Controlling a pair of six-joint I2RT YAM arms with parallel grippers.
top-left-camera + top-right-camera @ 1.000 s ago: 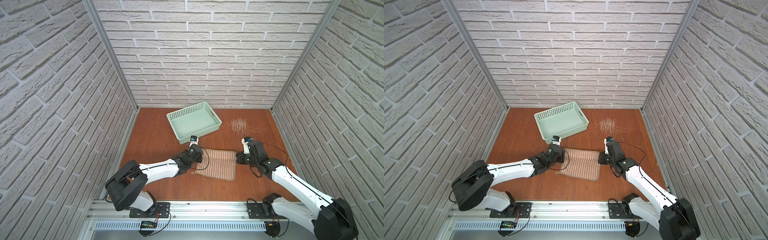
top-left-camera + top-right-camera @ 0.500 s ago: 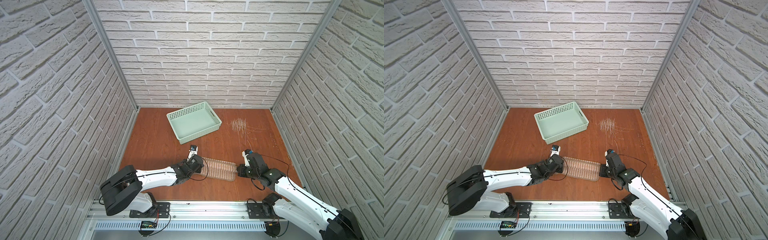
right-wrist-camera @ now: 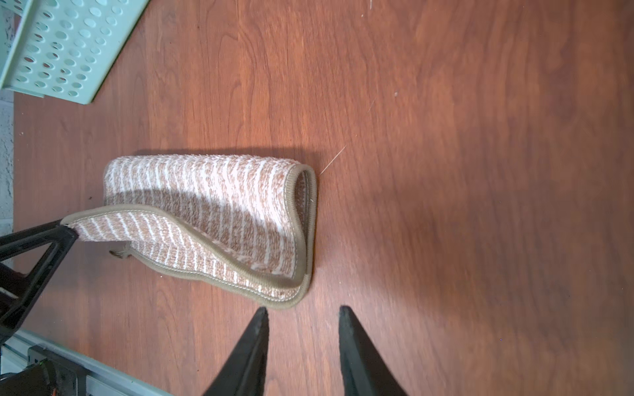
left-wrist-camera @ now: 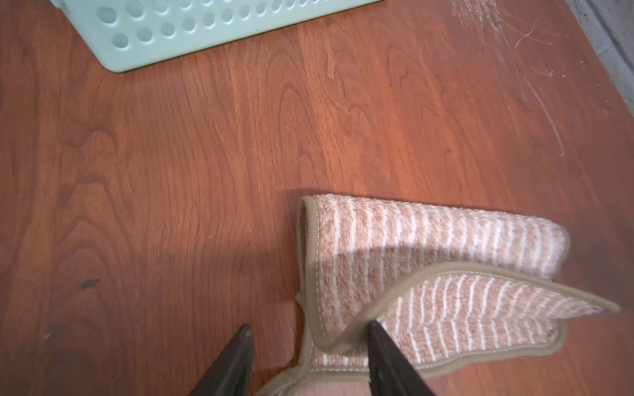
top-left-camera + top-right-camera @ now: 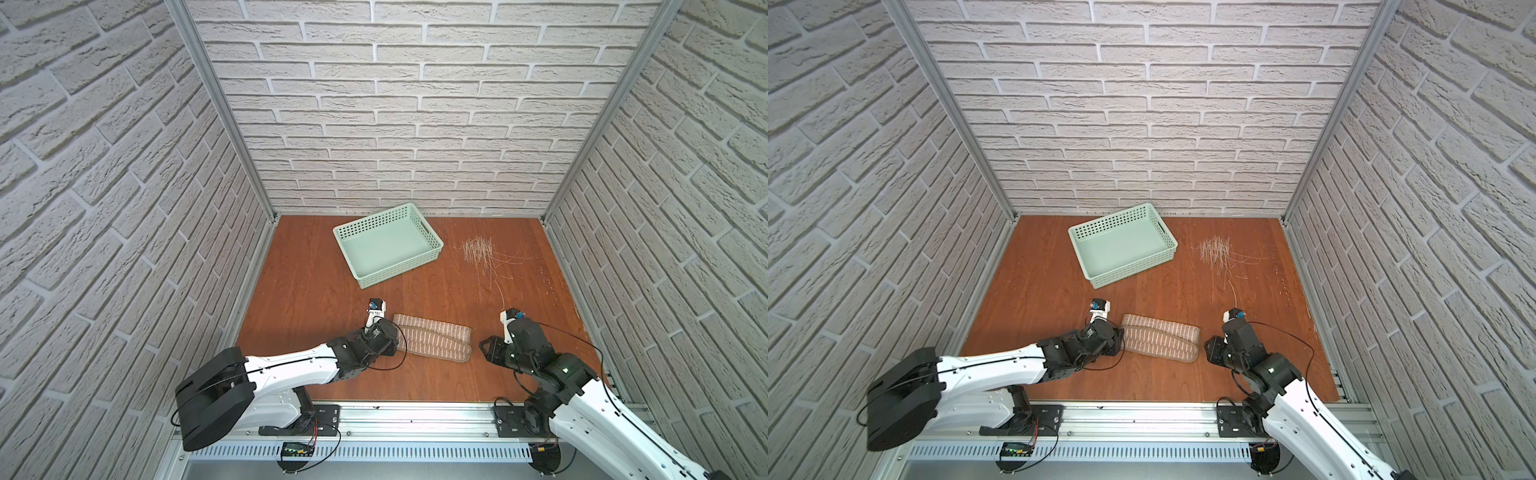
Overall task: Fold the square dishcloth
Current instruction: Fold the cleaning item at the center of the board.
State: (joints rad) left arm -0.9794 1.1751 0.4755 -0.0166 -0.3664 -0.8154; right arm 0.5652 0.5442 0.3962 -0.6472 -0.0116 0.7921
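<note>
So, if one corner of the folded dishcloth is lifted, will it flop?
Probably: the dishcloth has a top layer that sags in a curve. Thin layers suggest little weight. Its fuzzy pile would likely drag on the table, not slide.

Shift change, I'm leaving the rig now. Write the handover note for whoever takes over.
Dishcloth: folded in half, on the table near its front edge.
Left gripper: open; the cloth's raised upper corner rests against one finger.
Right gripper: open, empty, just off the cloth's other end.
Done: first fold.
Left: back the left gripper off so that corner drops flat; perhaps a second fold.
</note>
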